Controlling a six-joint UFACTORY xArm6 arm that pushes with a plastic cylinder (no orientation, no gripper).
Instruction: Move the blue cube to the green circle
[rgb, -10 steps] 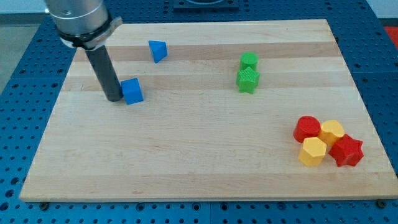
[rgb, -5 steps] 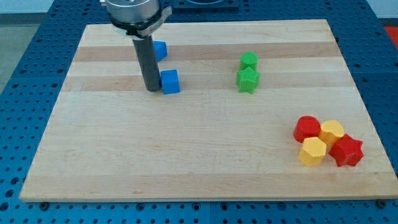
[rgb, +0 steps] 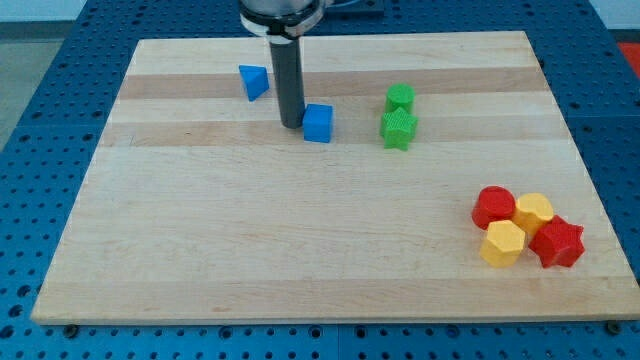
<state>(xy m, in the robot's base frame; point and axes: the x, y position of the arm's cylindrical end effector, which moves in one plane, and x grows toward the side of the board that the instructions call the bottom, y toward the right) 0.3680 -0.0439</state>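
Tip (rgb: 292, 124) presses the blue cube (rgb: 318, 123) from the view's left; no hand is fitted, so nothing grips.
Cube sits between blue wedge (rgb: 253, 81) and green circle (rgb: 400, 98); the push should angle slightly upward, clearing the green star (rgb: 398, 129).

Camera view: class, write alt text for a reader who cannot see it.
My tip touches the blue cube from the view's left, with the green circle and green star further right. A blue triangle sits left; red and yellow blocks cluster bottom right.
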